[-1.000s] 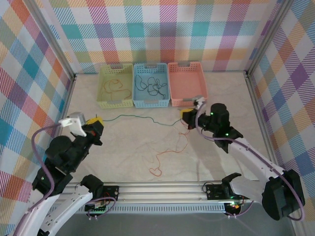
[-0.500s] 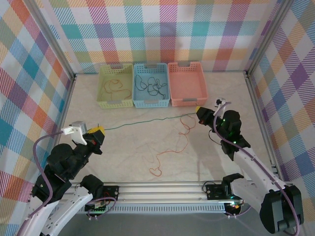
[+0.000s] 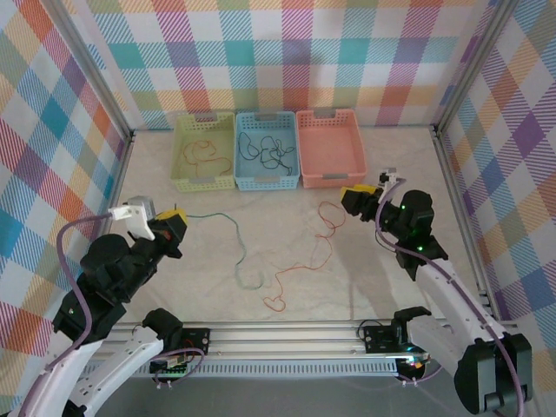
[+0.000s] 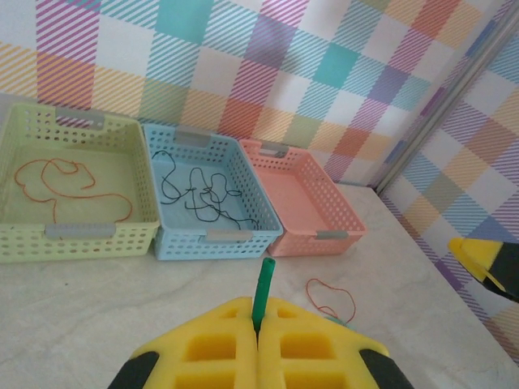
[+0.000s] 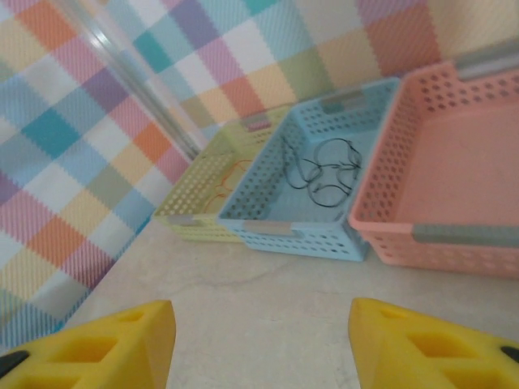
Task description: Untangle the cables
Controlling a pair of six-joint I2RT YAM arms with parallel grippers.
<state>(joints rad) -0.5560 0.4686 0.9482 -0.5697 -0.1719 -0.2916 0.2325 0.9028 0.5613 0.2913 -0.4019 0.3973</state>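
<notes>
My left gripper [image 3: 171,222] [image 4: 258,314] is shut on a thin green cable [image 3: 241,254], whose end [image 4: 263,290] sticks up between the yellow fingers. The rest of that cable lies slack across the table, curving down toward the front middle. A thin orange cable [image 3: 314,258] [image 4: 329,295] lies loose on the table in loops, apart from the green one. My right gripper [image 3: 353,196] [image 5: 261,344] hangs open over the table right of the orange cable, with nothing between its fingers.
Three baskets stand along the back wall. The yellow-green basket [image 3: 203,181] [image 4: 78,232] holds an orange cable. In the blue basket [image 3: 267,181] [image 5: 268,228] lie black cables. The pink basket [image 3: 331,178] [image 5: 462,235] holds nothing. A metal rail [image 3: 287,334] runs along the near edge.
My right gripper opened and let go of the green cable, which was stretched taut between both grippers. It has dropped slack onto the table. The left gripper kept its grip.
</notes>
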